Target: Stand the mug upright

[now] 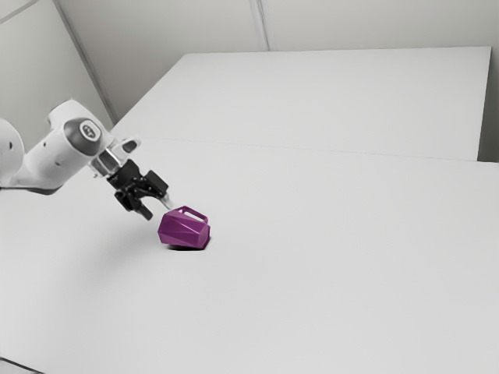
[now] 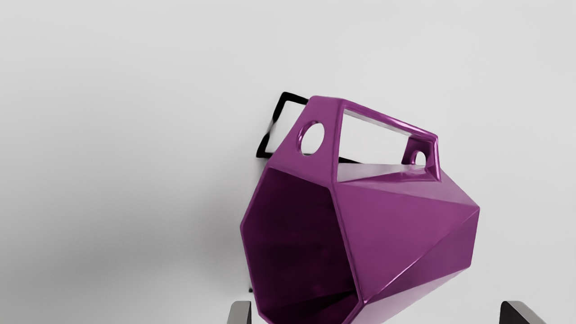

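One glossy, many-faceted purple mug (image 2: 396,229) lies sideways near the widely spread pincer (image 1: 158,209).

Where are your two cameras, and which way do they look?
Exterior view: sits beside me, looking down across the white table; my arm and open gripper come in from the exterior view's left.
Wrist view: rides on my arm, looking past my gripper's two fingertips at the purple mug, its mouth partly facing me.
Both share: the mug on its side, and the table.

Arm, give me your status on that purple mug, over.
Gripper open, close by mug. Mug on its side, handle uppermost, not yet upright. No obstacle seen between gripper and mug.
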